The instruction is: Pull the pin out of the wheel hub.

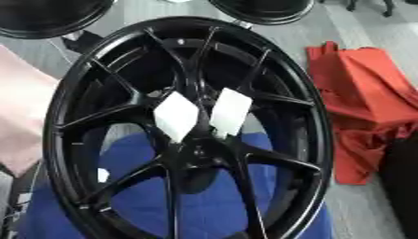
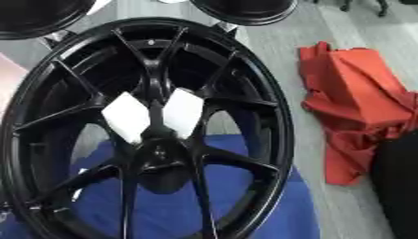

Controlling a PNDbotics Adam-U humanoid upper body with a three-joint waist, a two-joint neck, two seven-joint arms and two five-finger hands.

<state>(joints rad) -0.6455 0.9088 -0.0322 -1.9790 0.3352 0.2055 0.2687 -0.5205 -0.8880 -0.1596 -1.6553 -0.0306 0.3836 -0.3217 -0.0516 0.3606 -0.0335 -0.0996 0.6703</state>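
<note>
A large black wheel rim with thin spokes fills both views, tilted toward me. Its hub sits a little below the middle, dark against dark. I cannot make out a pin on the hub. Two white diamond-shaped patches show just above the hub, between the spokes; I cannot tell what they are. Neither of my hands appears in either view.
A blue cloth lies under the wheel. A crumpled red cloth is on the grey floor to the right, with a dark object below it. Two other black rims stand at the top. Something pink is at the left edge.
</note>
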